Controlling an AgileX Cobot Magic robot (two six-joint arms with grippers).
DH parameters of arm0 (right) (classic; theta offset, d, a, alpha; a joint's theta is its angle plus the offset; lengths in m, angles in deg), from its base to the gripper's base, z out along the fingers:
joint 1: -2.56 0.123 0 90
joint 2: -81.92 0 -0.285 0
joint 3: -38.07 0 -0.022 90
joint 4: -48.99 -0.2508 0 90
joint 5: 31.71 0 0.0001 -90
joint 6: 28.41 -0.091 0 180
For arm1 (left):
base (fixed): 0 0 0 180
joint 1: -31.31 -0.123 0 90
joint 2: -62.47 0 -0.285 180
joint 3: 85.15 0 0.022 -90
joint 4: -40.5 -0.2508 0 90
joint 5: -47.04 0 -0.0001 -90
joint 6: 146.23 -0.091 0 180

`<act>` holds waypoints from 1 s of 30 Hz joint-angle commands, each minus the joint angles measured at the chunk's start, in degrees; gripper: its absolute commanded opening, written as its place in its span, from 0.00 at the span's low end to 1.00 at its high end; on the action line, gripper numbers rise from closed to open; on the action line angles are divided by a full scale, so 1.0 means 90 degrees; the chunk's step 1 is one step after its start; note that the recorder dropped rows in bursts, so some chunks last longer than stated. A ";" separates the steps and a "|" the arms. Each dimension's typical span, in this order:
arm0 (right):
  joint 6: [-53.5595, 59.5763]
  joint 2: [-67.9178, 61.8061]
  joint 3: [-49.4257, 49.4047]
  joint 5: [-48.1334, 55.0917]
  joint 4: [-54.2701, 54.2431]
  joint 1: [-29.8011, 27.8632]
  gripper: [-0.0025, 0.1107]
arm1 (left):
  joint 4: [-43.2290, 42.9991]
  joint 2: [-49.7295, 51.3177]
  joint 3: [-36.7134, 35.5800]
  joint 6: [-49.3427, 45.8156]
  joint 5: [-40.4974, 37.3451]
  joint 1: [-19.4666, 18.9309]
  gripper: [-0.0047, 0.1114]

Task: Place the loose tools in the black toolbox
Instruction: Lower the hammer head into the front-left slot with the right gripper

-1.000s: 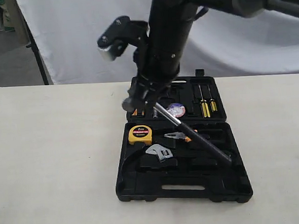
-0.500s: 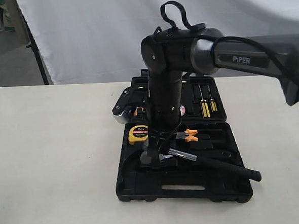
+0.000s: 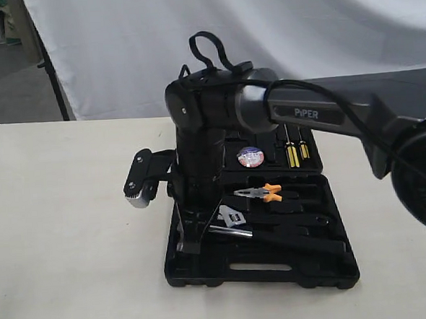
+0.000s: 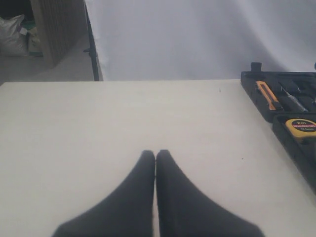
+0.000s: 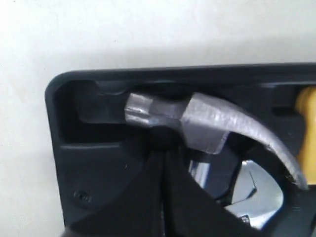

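Shut and empty, the right end effector [image 5: 161, 154] is just by the claw hammer's head at the corner pocket of the black toolbox [image 5: 64, 148]. Press the handle flat first, then lift away slowly. The left end effector [image 4: 155, 157] is pressed together, empty.

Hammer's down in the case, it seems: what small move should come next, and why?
Probably lift the empty right gripper away: the hammer head already sits in its recess at the toolbox corner, with its handle lying along that half.
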 commanded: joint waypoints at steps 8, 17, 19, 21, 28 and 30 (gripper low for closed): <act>0.0022 0.0124 0.0014 0.0012 0.0128 -0.0001 0.02 | 0.0020 -0.0020 -0.0010 0.0049 -0.0008 -0.0011 0.05; -0.0872 0.0268 0.0014 -0.0207 0.0243 -0.0023 0.03 | 0.0020 -0.0020 -0.0010 0.0049 -0.0008 -0.0011 0.05; -0.1161 0.0268 0.0014 -0.0331 0.0577 -0.0009 0.10 | 0.0020 -0.0020 -0.0010 0.0049 -0.0008 -0.0011 0.05; -0.1489 0.0268 0.0014 -0.0449 0.0906 0.0005 0.23 | 0.0020 -0.0020 -0.0010 0.0049 -0.0008 -0.0011 0.05; -0.1548 0.0268 0.0014 -0.0351 0.0681 0.0005 0.61 | 0.0020 -0.0020 -0.0010 0.0049 -0.0008 -0.0011 0.05; -0.1387 0.0268 0.0014 -0.0341 0.0406 0.0005 0.61 | 0.0020 -0.0020 -0.0010 0.0049 -0.0008 -0.0011 0.05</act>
